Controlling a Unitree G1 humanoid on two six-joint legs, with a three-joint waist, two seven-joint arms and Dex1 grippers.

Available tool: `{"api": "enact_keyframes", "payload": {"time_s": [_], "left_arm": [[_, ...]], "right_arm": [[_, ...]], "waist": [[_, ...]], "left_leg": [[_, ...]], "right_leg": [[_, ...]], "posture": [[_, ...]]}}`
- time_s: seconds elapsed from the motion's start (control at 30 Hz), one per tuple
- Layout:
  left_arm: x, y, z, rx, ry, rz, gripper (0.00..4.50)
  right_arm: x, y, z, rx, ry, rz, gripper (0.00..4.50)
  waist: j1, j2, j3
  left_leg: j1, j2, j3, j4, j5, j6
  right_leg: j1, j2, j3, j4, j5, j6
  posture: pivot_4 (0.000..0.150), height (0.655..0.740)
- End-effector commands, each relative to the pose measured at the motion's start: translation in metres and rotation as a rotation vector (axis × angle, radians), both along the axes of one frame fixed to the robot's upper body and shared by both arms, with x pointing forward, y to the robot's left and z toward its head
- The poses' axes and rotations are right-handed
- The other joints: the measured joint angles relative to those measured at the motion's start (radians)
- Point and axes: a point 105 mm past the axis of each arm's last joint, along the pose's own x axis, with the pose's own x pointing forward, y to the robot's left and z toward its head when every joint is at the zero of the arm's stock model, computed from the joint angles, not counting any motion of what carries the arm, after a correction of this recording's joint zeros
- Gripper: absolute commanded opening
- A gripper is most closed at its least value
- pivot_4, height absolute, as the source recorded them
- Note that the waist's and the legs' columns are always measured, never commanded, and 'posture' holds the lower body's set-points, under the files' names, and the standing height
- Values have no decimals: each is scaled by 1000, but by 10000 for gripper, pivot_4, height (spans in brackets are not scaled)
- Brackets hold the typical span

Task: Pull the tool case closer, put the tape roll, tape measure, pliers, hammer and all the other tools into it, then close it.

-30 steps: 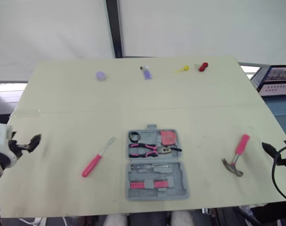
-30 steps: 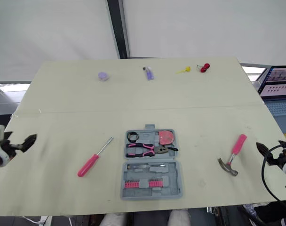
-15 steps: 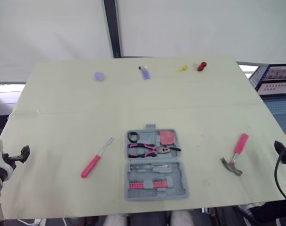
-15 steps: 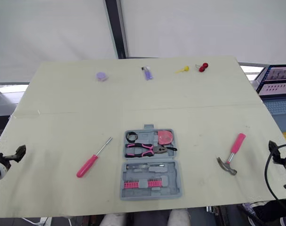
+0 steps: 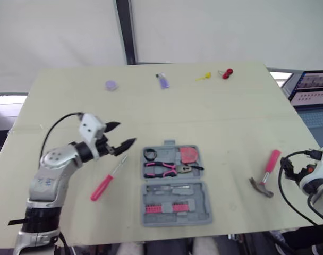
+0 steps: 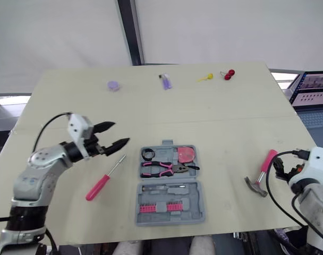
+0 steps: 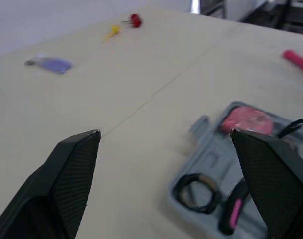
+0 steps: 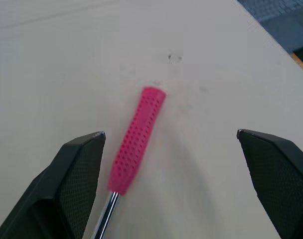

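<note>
The open tool case (image 5: 176, 186) sits front-middle on the worktop (image 5: 230, 122); left pincer (image 5: 125, 133), spread empty, hangs above the screwdriver (image 5: 108, 179), while right pincer (image 8: 170, 133), also spread empty, faces the hammer (image 8: 136, 142) handle, likely lining up a grab

Looks like a lab test bay: bare pale table (image 5: 230, 122) backed at 12 o'clock by plain white screens (image 5: 55, 32) split by a dark post (image 5: 123, 32); lit monitor (image 5: 313, 87) off the edge at 3 o'clock.

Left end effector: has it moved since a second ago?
Yes. The left end effector swung inward from the left edge of the cream table toward the open grey plastic tool case, open near the pink-handled screwdriver.
</note>
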Motion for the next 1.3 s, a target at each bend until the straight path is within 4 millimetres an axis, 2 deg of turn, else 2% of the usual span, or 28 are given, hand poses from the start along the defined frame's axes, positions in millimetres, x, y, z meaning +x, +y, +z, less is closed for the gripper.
{"api": "enact_keyframes", "payload": {"time_s": [0.03, 0.07, 0.17, 0.3, 0.53, 0.8, 1.3], "left_arm": [[-35, -41, 1, 46, -60, -366, 44667], [-42, -49, -1, 65, -67, -441, 44667], [-47, -64, -5, 90, -86, -540, 45000], [-44, -87, -2, 87, -132, -597, 45000], [-45, -106, 0, 75, -168, -629, 45000], [-50, -108, -6, 83, -175, -644, 45000], [-52, -114, -6, 86, -188, -639, 45000]], "right_arm": [[-8, 4, 11, -8, -10, -82, 45000], [-9, 7, 7, 9, -1, -91, 45000], [-10, 14, 1, 39, 14, -93, 36373], [-10, 16, -2, 63, 20, -114, 16438], [-5, 25, -8, 110, 36, -132, 16438], [-5, 39, -18, 146, 82, -121, 16438], [1, 51, -41, 215, 137, -126, 16438]], "waist": [[-2, 2, -1], [-1, 2, -1], [3, 2, -1], [8, 2, -1], [2, 3, -1], [5, 3, -1], [4, 4, -1]], "left_leg": [[0, 0, 1, 0, 0, 0], [0, 0, 2, 0, 0, 0], [0, 0, 2, 1, 0, 0], [0, 0, 2, 2, 0, 1], [0, 0, 2, 1, 0, 1], [0, 0, 2, 2, 0, 1], [0, 0, 2, 1, 0, 1]], "right_leg": [[0, 0, 1, 0, 0, 0], [0, 0, 1, 0, 0, 0], [0, 0, 2, 0, 0, 0], [0, 0, 2, 0, 0, 0], [-1, 0, 2, 0, 0, 0], [-1, 0, 3, 0, 0, 0], [-1, 0, 3, 0, 0, 0]], "posture": [[1500, 7400], [1500, 7400], [1500, 7400], [1500, 7400], [1500, 7400], [1500, 7400], [1500, 7400]]}}
